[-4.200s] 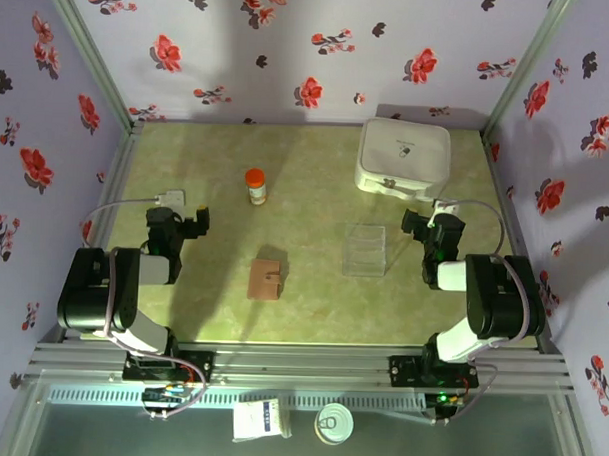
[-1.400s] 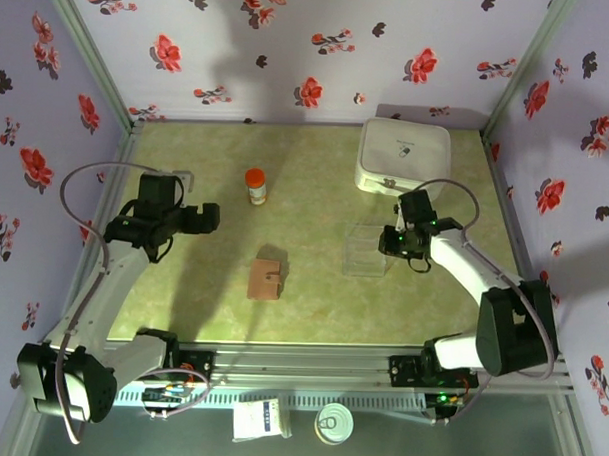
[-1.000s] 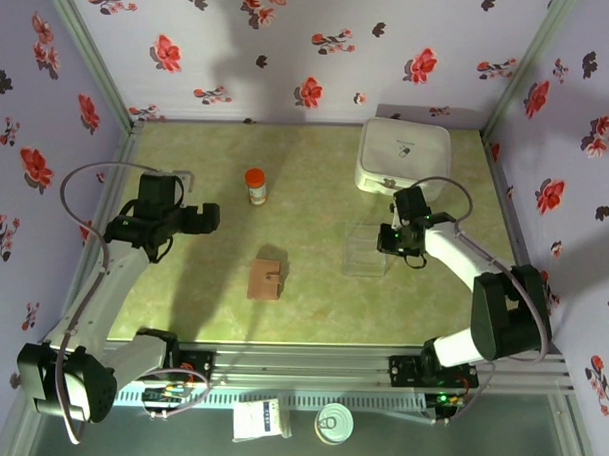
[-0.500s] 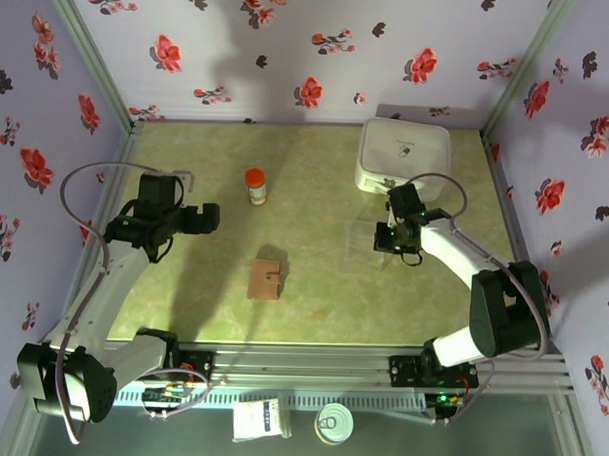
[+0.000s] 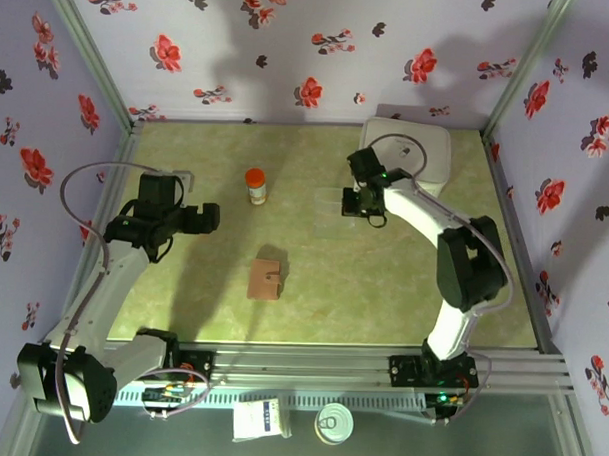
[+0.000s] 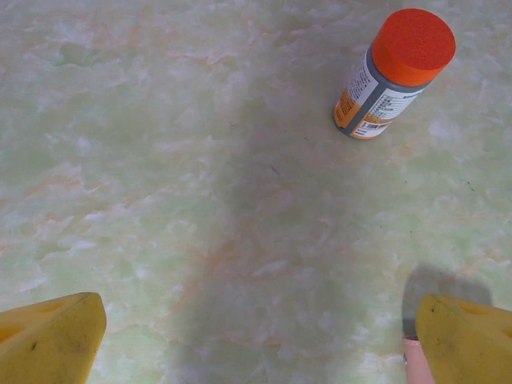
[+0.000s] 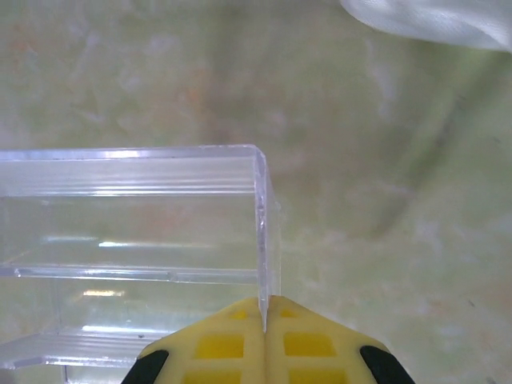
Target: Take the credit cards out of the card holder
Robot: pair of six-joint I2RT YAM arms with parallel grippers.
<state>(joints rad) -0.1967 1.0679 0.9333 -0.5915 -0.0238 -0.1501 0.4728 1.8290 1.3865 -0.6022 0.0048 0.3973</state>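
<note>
The card holder [image 5: 266, 280] lies folded shut on the table [image 5: 182, 294], nearest my bases, and serves as the reference. I judge the credit cards to be inside it, hidden by the fold. Beyond it and to its left, my left claw [image 6: 256, 352] hangs released, jaws spread wide, above bare table. Beyond the card holder and to its right, my right claw [image 7: 264, 340] is clenched on the upright side wall of the clear plastic tray [image 7: 128, 240], not on any task item. Farther off stand the orange-capped bottle [image 5: 255, 185], almost straight behind the card holder, and the white box [image 5: 412, 152], far to its right. Handling, as judged: the card holder is light, flat and pliable and will likely skid on the smooth surface, so pin one flap and lift the other by its free edge. The cards are probably thin, stiff and slick; pinch a protruding short edge and draw along the slot.
</note>
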